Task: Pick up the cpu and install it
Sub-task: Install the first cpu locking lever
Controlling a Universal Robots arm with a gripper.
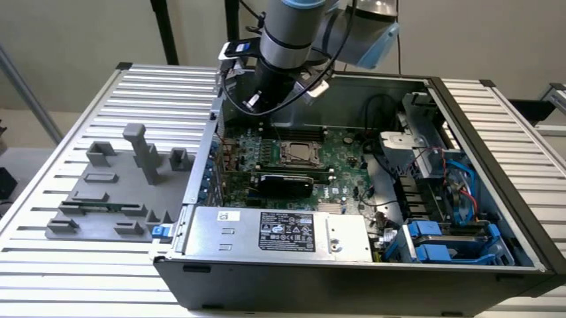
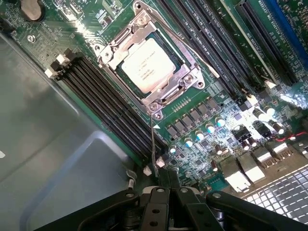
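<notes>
Gripper: We find the gripper [image 2: 168,174] with its two fingers pressed together and nothing between them. It hangs low over the motherboard [image 2: 211,113] inside the open computer case [image 1: 354,281].
Arm: The arm [image 1: 283,40] reaches down into the case at a slant, close to the case's rim.
Cpu: The cpu [image 2: 147,71] lies flat in its socket, pale top up, ahead of the fingertips and apart from them. Nothing touches it.
Socket edges: A metal frame [image 2: 113,44] rims the chip. A thin wire lever [image 2: 153,139] runs from the frame's nearest corner back towards the fingertips.
Flanking rows: Black memory slots [image 2: 110,108] line both sides of the socket, and one bank ends just beside the fingertips.
Low obstacles: Small round capacitors [image 2: 202,134] stand between the gripper and the socket, none rising to finger height.
Tight side: Bare grey case metal [image 2: 53,144] runs alongside the gripper, near on one flank.
Open room: We see free air between the fingertips and the chip's top.
Far from the gripper: A silver power supply [image 1: 283,232] sits at the case's opposite end. A grey fixture block [image 1: 115,192] rests outside on the slatted table [image 1: 53,265].
</notes>
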